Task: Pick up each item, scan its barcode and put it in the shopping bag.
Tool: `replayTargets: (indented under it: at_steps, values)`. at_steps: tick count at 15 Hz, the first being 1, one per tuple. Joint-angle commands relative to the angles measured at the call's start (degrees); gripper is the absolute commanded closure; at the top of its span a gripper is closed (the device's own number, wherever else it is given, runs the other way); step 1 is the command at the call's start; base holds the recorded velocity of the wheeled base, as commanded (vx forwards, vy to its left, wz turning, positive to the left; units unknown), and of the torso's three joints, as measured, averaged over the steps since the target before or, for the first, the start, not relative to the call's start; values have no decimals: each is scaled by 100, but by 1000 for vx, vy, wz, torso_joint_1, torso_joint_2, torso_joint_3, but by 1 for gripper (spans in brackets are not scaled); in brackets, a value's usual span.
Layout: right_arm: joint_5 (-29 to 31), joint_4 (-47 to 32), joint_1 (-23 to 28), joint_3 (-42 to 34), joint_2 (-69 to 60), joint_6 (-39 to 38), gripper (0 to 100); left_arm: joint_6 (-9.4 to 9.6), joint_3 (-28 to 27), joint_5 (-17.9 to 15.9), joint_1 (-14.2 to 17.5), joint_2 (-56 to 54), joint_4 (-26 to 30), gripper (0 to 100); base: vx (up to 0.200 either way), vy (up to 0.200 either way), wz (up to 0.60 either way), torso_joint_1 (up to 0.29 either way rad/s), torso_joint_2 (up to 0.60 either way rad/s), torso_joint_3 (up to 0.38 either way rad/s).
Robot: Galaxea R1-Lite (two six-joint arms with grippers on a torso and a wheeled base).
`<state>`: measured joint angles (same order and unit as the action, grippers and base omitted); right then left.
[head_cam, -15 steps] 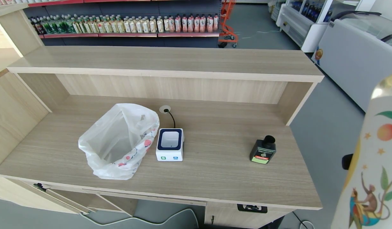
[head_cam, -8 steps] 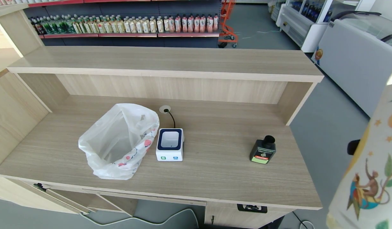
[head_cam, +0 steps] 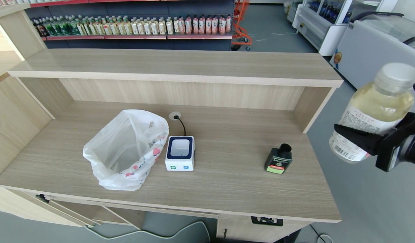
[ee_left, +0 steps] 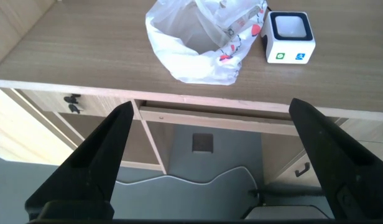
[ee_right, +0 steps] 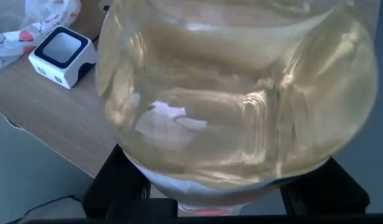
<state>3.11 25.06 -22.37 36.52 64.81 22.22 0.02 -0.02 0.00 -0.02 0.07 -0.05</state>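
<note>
bottle [head_cam: 376, 104] of pale yellow drink is clamped in my right end effector [head_cam: 379, 131], the black fingers closed across its white label [head_cam: 360, 118] near the base. it is up in the air off the right end of the table [head_cam: 227, 192], over the grey floor [head_cam: 362, 202], tilted with its pale cap [head_cam: 396, 72] uppermost. a barcode [head_cam: 344, 152] shows at the label's lower edge in the head view.

my left end effector [ee_left: 210, 155] hangs in front of the table's near edge, higher than the top, fingers spread wide with nothing between them.

on the table the shopping bag [head_cam: 124, 150] stands open-mouthed toward the left, white plastic with red spots. the scanner [head_cam: 180, 153], a small white box with a dark-rimmed window on top, is just beside the bag on its right; i cannot tell whether they touch. a black cable [head_cam: 182, 127] runs from its back to a hole in the table. a dark bottle [head_cam: 278, 159] with a black cap sits well apart, near the table's right end.
</note>
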Motion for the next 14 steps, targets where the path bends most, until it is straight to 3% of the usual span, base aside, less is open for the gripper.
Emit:
replayTargets:
  at_steps: [1,10,14]
  values:
    - [164,165,101,-348,-82,274,100,6,2,0,2,1,-4,0,0,0,0,0,0,0]
    - [366,86,101,-532,-776,1337,100,15,-6,0,2,1,5,0,0,0,0,0,0,0]
    - [586,16,-127,-471,-794,1733,100,24,-6,0,2,1,5,0,0,0,0,0,0,0]
